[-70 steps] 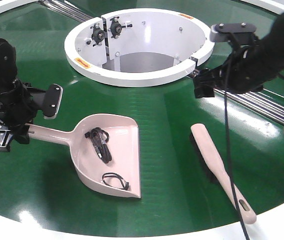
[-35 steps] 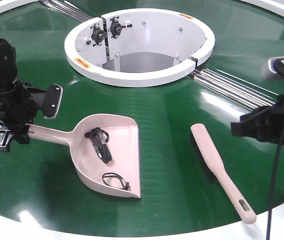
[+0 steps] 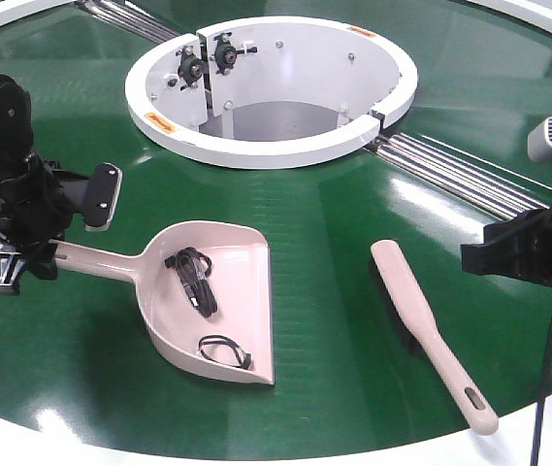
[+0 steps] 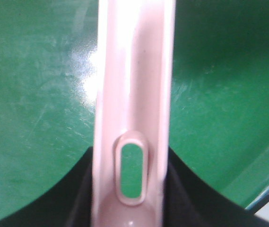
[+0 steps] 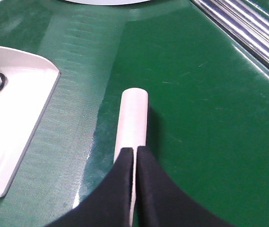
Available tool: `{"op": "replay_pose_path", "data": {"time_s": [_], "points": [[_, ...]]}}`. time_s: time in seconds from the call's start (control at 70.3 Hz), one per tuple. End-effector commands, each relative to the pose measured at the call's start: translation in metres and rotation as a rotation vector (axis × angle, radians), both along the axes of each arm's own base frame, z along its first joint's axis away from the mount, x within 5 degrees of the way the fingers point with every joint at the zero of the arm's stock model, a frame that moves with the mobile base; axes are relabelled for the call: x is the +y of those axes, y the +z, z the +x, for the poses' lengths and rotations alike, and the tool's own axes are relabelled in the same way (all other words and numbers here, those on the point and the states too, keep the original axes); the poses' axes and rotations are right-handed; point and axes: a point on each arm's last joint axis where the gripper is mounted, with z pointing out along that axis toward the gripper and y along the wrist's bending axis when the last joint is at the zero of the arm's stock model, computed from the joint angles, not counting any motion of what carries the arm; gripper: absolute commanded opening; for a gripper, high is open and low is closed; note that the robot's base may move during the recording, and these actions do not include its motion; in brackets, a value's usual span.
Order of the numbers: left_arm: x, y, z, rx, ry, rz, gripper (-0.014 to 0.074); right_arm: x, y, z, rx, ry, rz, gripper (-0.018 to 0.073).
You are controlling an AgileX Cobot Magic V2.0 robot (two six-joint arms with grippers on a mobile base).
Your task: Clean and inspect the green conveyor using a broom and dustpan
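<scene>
Cords (image 3: 193, 282), black and coiled, lie inside the dustpan (image 3: 242, 282) on the green conveyor (image 3: 334, 214); the broom (image 3: 416, 311) rests loose right of the dustpan.

Left wrist: the left gripper (image 4: 132, 151) pinches the dustpan's handle.

Right wrist: the right gripper (image 5: 135, 150), pressed together and empty, hovers over the broom.

Sweeping seems done; emptying and inspection remain.
</scene>
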Motion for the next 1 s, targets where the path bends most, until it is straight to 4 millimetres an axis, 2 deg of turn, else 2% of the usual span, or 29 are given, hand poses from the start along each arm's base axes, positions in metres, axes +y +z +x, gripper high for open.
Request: {"op": "replay_pose_path", "data": {"time_s": [0.0, 0.981], "points": [[-0.0045, 0.0253, -0.004, -0.081, 0.004, -0.039, -0.0006, -0.0006, 0.0171, 0.0016, -0.109, -0.003, 0.015, -0.0008], [-0.004, 0.0252, -0.0042, -0.078, 0.005, -0.038, 0.0006, -0.0006, 0.0176, 0.0019, -0.116, -0.004, 0.016, -0.0008]]}}
